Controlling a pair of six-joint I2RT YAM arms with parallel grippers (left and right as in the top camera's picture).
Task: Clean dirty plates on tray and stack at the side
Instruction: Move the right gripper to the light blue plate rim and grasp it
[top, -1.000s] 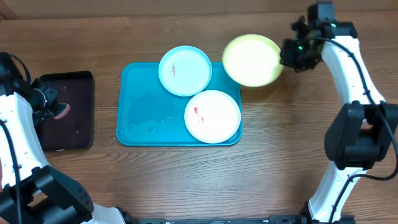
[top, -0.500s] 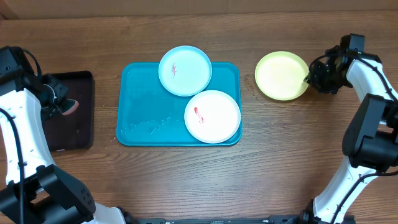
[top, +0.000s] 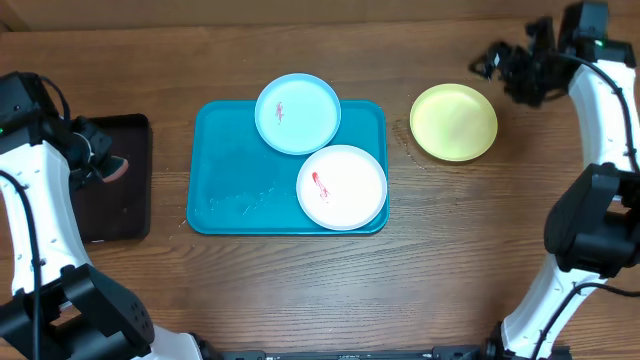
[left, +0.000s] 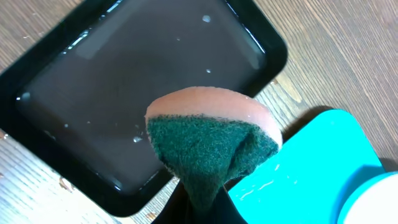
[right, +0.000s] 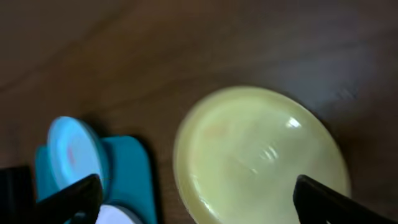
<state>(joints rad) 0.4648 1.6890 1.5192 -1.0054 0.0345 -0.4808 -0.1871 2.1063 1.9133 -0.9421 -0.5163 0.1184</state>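
The turquoise tray (top: 230, 180) holds a white plate (top: 341, 187) with a red smear. A light blue plate (top: 298, 113), also smeared red, overlaps the tray's far rim. A yellow-green plate (top: 454, 122) lies flat on the wood to the right of the tray, and no smear shows on it. My right gripper (top: 492, 66) hovers open just behind that plate, holding nothing. In the right wrist view its fingers (right: 336, 202) stand wide apart over the plate (right: 258, 155). My left gripper (top: 95, 165) is shut on a pink and green sponge (left: 211, 143).
A smaller black tray (top: 110, 220) with wet film (left: 124, 81) lies left of the turquoise tray (left: 311, 168), under the sponge. Bare wooden table surrounds both trays and the yellow-green plate.
The right gripper set the yellow-green plate down on the table right of the tray, opened, and pulled back toward the far edge. The left arm shifted only slightly with the sponge.
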